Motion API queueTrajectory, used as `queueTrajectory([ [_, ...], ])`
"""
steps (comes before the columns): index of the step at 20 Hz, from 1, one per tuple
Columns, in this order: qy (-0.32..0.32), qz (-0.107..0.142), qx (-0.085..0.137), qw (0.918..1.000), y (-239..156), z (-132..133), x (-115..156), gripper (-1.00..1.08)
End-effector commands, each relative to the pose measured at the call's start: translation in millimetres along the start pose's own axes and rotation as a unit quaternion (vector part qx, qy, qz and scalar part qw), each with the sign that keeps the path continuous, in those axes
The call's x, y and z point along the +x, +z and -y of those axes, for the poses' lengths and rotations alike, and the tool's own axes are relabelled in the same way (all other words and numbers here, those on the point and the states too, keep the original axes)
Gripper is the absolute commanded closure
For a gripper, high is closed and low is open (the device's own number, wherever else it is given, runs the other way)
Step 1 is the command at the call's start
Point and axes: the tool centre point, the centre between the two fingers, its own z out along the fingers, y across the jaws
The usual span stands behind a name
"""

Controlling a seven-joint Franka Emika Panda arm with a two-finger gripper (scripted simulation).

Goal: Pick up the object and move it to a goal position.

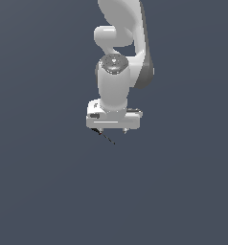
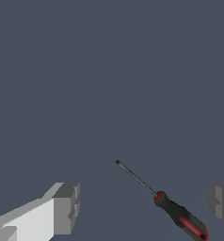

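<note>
In the exterior view the arm's upper links run off the top edge, and the object [image 1: 106,137] is only a thin dark sliver, too small to read in detail; it lies on the flat grey floor [image 1: 44,191] just below the white gripper [image 1: 113,130], slanting toward the exterior view's right. The gripper points straight down, its short fingertips spread wide with nothing held between them. In the wrist view the object [image 2: 168,204] proves to be a screwdriver: slim grey shaft, black handle with red trim, the handle's end nearly at the frame edge. It lies between the parted fingers [image 2: 64,207], nearer the right one, touching neither; both fingers are partly cut off.
</note>
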Motion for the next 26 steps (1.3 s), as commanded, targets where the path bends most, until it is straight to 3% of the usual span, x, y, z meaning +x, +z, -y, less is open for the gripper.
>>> queueTrajectory([
  [1,0.000,0.000,0.000,1.0000,0.0,0.0,0.0,-0.92],
  [14,0.026,-0.016,0.010,0.9995,-18.6,-10.8,9.4,-0.92],
  [26,-0.028,-0.014,0.007,0.9995,-1.1,-20.9,-0.7,-0.92],
])
